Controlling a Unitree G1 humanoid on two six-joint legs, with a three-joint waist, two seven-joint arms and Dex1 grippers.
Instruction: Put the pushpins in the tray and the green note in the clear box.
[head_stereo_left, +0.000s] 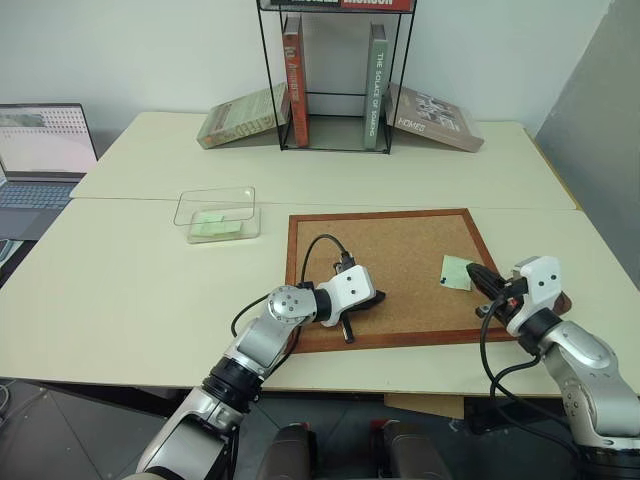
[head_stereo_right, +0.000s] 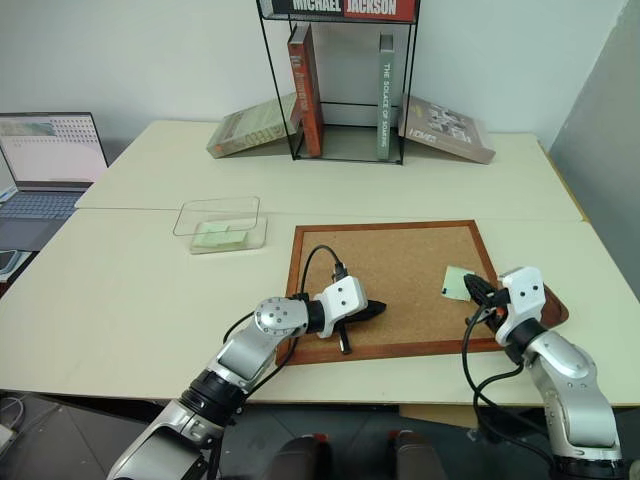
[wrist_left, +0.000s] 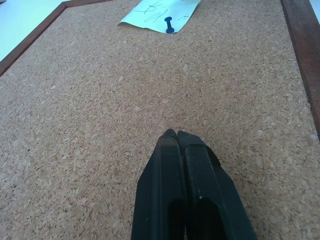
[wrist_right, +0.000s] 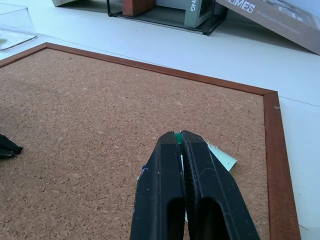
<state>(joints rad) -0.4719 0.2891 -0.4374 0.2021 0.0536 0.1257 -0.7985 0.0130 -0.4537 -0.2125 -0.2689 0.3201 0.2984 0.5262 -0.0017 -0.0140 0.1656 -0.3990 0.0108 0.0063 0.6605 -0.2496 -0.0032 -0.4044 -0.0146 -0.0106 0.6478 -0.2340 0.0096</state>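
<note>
A pale green note (head_stereo_left: 455, 272) lies on the right part of the cork board (head_stereo_left: 400, 250), held by a dark blue pushpin (wrist_left: 169, 25). My right gripper (wrist_right: 178, 135) hovers just over the note's right edge, shut on a small green pushpin (wrist_right: 177, 138) that peeks out between its fingertips. My left gripper (head_stereo_left: 378, 296) rests shut and holding nothing on the board's near left part. The clear box (head_stereo_left: 218, 215) stands left of the board with a pale green slip (head_stereo_left: 215, 227) inside. The brown tray (head_stereo_right: 556, 308) is mostly hidden behind my right wrist.
A black wire rack (head_stereo_left: 335, 80) with upright books stands at the back, with books leaning on both its sides. An open laptop (head_stereo_left: 40, 150) sits at the far left. The table's (head_stereo_left: 130, 290) front edge runs just below the board.
</note>
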